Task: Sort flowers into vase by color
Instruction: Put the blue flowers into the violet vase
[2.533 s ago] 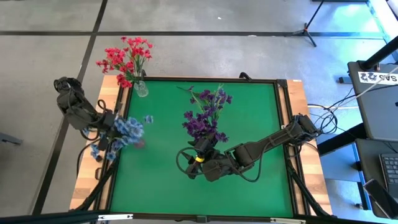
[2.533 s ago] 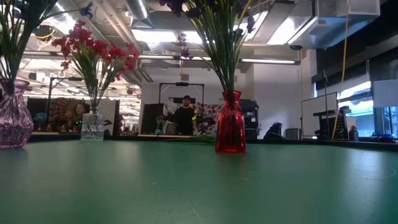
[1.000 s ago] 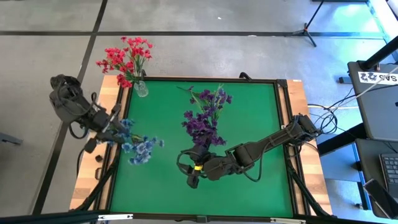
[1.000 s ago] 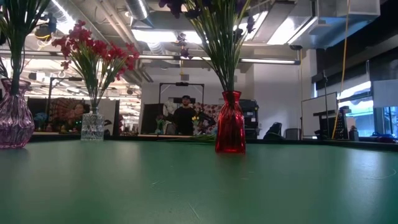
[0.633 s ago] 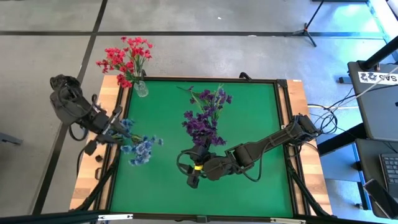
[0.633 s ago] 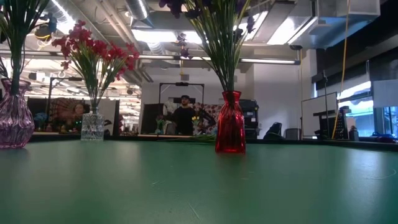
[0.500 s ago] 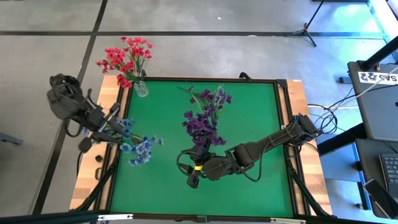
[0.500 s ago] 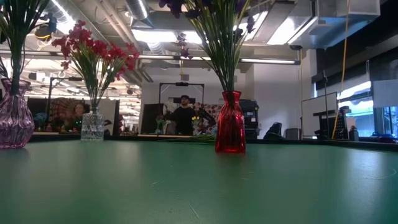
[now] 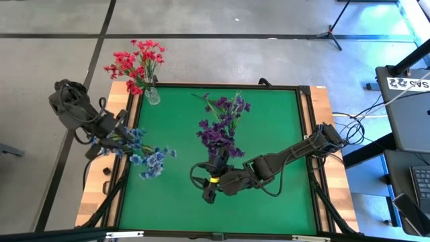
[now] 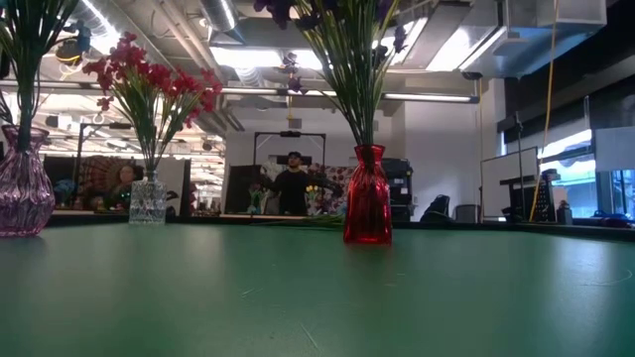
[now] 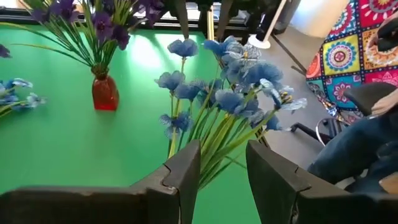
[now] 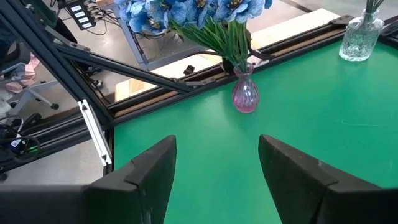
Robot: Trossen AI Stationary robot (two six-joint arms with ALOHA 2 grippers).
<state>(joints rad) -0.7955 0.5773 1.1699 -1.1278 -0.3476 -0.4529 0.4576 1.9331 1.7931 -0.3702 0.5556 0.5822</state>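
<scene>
High view: left gripper [image 9: 111, 131] at table's left edge, fingers apart beside blue flowers [image 9: 149, 160] in pink vase [image 12: 245, 97]; no grip seen. Right gripper [image 9: 208, 190] open, empty, near red vase [image 10: 367, 208] with purple flowers [image 9: 220, 128]; red flowers [image 9: 134, 62] in clear vase [image 9: 153, 96].

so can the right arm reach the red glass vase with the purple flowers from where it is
Probably yes: the right claw hangs open beside the red glass vase, with only bare green mat between them.

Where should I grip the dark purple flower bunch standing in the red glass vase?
Pinch its green stems just above the red glass vase's neck, coming level from the side: they stand gathered and upright there, while blossoms splay above.
</scene>
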